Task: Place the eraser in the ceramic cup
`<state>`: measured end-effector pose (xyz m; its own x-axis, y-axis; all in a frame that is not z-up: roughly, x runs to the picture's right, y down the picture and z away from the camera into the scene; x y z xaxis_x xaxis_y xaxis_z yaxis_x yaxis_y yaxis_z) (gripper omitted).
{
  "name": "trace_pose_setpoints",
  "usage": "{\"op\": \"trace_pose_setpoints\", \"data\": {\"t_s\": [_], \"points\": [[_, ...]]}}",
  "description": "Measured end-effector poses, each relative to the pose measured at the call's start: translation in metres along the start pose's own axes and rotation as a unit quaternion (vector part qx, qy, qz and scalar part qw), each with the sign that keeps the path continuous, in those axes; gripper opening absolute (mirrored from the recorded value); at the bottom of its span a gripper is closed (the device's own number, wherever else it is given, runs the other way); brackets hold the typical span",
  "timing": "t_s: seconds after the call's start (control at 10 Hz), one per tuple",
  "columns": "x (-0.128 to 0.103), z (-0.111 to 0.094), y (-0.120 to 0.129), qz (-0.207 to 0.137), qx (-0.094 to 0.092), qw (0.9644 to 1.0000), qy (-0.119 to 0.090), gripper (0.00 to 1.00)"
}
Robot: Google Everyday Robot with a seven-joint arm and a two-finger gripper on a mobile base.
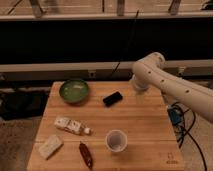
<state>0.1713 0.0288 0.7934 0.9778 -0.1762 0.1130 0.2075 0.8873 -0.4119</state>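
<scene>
The black eraser (112, 98) lies flat on the wooden table (145, 127), right of the green bowl. The white ceramic cup (116, 140) stands upright and empty near the table's front edge, well in front of the eraser. My white arm (150, 75) reaches in from the right, and its rounded end hangs over the table's back right part, just right of the eraser. My gripper does not show; it is hidden behind or below that arm end.
A green bowl (74, 91) sits at the back left. A small white bottle (71, 126), a pale beige sponge block (50, 146) and a dark red pepper-like object (86, 154) lie at the front left. Cables and a blue part (173, 116) hang off the right edge.
</scene>
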Motion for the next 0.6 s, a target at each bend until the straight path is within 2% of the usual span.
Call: {"op": "trace_pose_setpoints", "data": {"t_s": [0.2,0.4,0.6], "points": [[-0.006,0.012,-0.008,-0.012,0.001,0.9999,-0.006,0.80],[-0.011,0.031,-0.021,-0.026,0.001,0.9996,-0.012,0.80],[-0.013,0.038,-0.025,-0.033,0.002,0.9993,-0.017,0.80]]}}
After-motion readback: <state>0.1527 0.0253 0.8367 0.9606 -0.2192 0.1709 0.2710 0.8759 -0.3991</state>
